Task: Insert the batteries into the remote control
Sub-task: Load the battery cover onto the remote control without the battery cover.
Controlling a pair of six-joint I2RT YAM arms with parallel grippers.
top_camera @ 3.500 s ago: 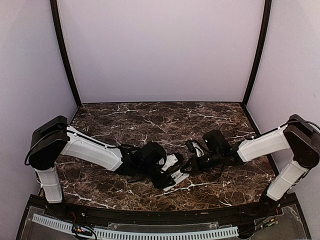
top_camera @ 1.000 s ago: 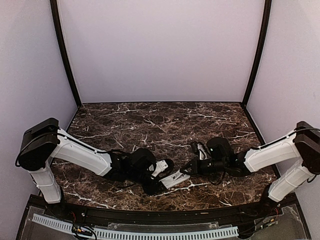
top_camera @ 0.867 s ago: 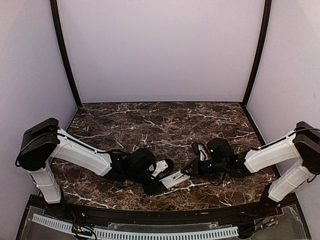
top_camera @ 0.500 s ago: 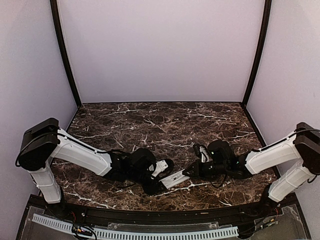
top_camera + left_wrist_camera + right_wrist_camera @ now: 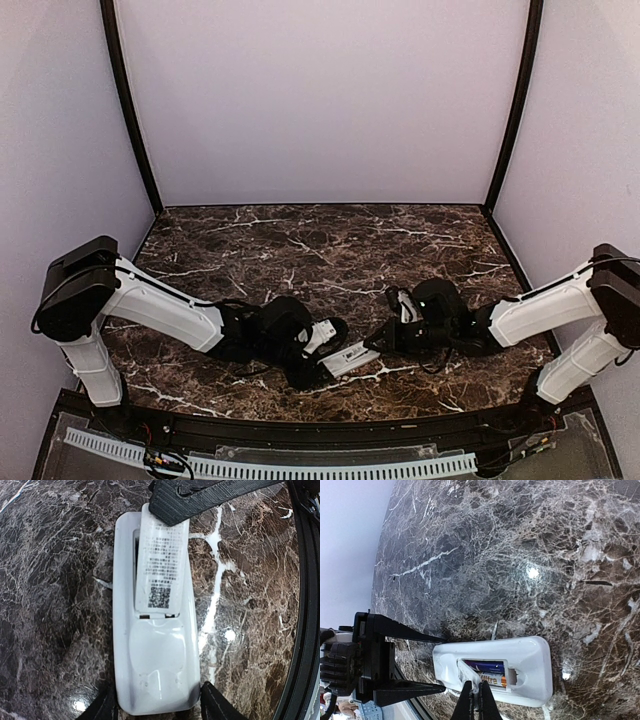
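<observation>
The white remote control (image 5: 155, 675) lies back up on the marble table, also seen in the top view (image 5: 350, 358). My left gripper (image 5: 160, 710) is around its near end, one finger on each side. Two batteries (image 5: 490, 668) lie side by side in its recess, one dark blue, one with an orange end. My right gripper (image 5: 476, 702) is shut on the small white cover piece (image 5: 469, 676) and holds it tilted over the recess. In the left wrist view the cover (image 5: 161, 570) shows a printed label and covers most of the recess.
The dark marble table (image 5: 300, 250) has purple walls at the back and sides. Its black front rim (image 5: 305, 630) runs close beside the remote. Both arms lie low and meet near the front middle.
My left gripper has moved a little left since 3.5 s ago, and the remote now rests on the table. Over the last second my right gripper edged left towards the remote with the cover.
</observation>
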